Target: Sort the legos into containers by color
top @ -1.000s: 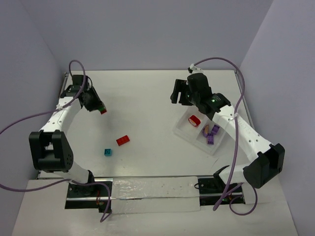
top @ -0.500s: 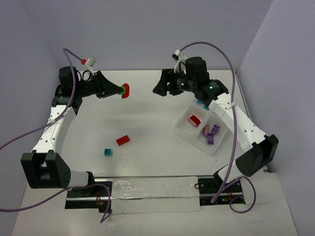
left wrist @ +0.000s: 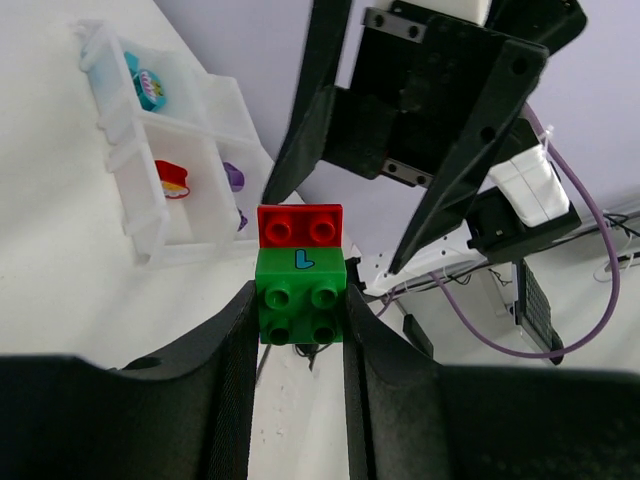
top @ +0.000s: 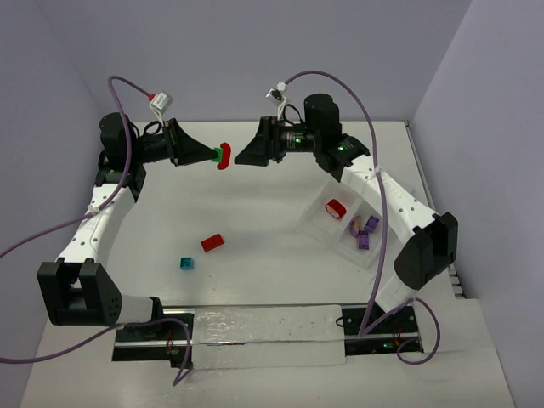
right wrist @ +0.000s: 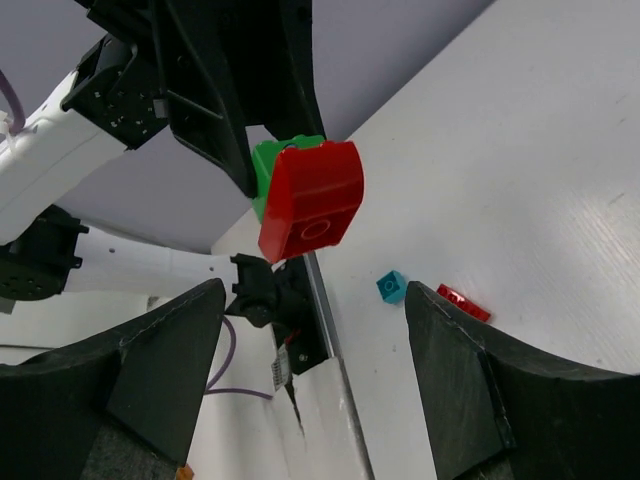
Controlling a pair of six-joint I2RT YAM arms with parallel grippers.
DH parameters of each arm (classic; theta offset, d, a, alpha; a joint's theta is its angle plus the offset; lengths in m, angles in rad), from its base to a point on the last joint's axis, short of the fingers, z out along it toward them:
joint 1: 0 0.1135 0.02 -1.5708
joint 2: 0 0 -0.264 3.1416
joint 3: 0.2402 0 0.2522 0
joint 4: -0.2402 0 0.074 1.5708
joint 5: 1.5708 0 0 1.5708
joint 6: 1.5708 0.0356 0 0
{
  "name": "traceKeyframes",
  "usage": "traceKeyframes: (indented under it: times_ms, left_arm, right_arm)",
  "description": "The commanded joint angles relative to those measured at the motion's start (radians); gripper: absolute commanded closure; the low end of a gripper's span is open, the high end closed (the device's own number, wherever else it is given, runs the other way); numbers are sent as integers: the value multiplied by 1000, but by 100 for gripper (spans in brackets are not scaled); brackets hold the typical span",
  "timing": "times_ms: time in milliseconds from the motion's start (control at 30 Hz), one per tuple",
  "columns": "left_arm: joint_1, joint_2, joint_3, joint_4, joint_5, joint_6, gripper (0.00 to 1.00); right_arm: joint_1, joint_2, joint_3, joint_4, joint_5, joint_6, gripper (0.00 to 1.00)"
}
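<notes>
Holding the stacked pair in mid-air at upper centre of the overhead view, my left fingers [left wrist: 232, 380] are clamped on the green brick [left wrist: 300, 298]. The red brick [left wrist: 300, 224] is pressed onto its top and juts free. I judge the step is pulling them apart: my right fingers [right wrist: 160, 370], spread wide, should straddle only the red one, square to its sides, then peel it off. Open counter [top: 255, 195] lies below. A teal brick [top: 186, 263] and a loose red brick [top: 212, 242] sit lower left, the tray [top: 313, 223] to the right, and the back wall [top: 255, 59] behind.
</notes>
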Motion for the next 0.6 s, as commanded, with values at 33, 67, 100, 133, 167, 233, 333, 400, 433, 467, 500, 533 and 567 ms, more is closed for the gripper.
traceKeyframes:
  times_ms: [33, 67, 100, 133, 167, 233, 333, 400, 433, 467, 500, 533, 567]
  left_arm:
    - [-18, -32, 11, 91, 41, -26, 100]
    - [-21, -31, 11, 93, 41, -26, 100]
    - [-22, -30, 13, 95, 41, -28, 100]
    - [-25, -29, 14, 96, 42, -29, 100]
    - [-27, -30, 14, 95, 41, -29, 100]
    - [-31, -29, 17, 96, 41, -29, 100]
    - [-32, -27, 18, 95, 44, -27, 100]
    - [-35, -27, 18, 95, 43, -27, 100]
    - [-37, -26, 18, 94, 43, -27, 100]
    - [-38, -26, 18, 94, 44, -28, 100]
    - [-39, -25, 18, 95, 44, -28, 100]
    - [-40, -25, 18, 95, 44, -27, 100]
    - [-40, -27, 18, 94, 45, -27, 100]
  right_arm:
    - [19, 36, 55, 125, -91, 53, 19]
    - [21, 42, 57, 136, -97, 59, 19]
    - [24, 48, 60, 140, -100, 66, 19]
    - [28, 55, 63, 144, -101, 70, 19]
    - [29, 60, 64, 149, -102, 75, 20]
    - [32, 64, 61, 179, -111, 92, 22]
    - [34, 68, 49, 246, -135, 137, 30]
    - [35, 78, 48, 290, -160, 158, 32]
    - [35, 85, 48, 309, -171, 173, 33]
    - [36, 89, 48, 324, -179, 185, 35]
    - [36, 92, 46, 335, -184, 195, 38]
    - [36, 95, 43, 351, -191, 207, 41]
    - [37, 97, 39, 371, -198, 222, 44]
